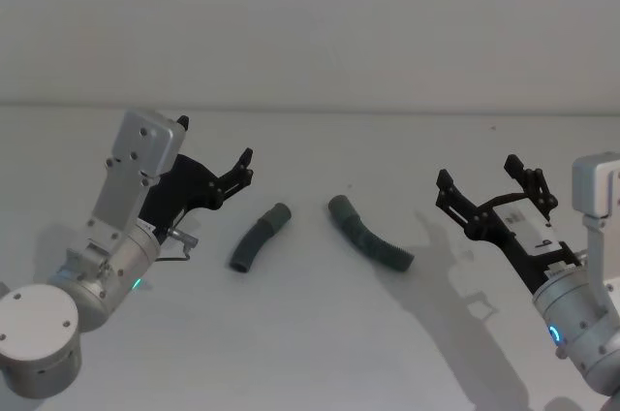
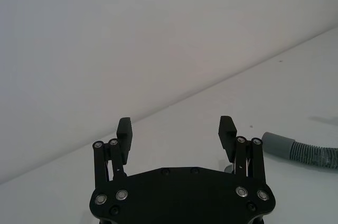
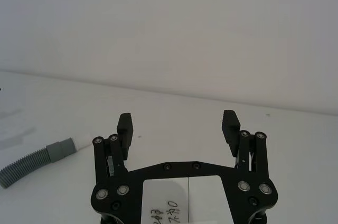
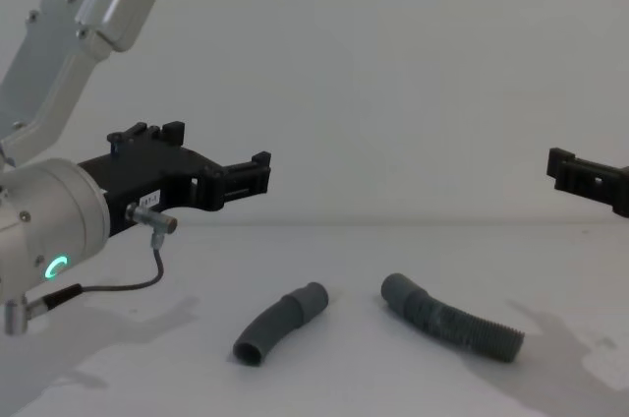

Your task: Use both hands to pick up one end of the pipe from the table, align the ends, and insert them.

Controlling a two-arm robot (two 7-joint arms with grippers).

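Pipe pieces (image 1: pixel 260 237) lie between left pincer (image 1: pixel 242 167) and right pincer (image 1: pixel 478 171), both spread wide, empty.

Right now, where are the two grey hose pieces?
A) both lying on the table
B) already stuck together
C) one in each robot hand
A: the short hose piece and the longer hose piece lie apart on the table, and the left hand and the right hand hover open and empty.
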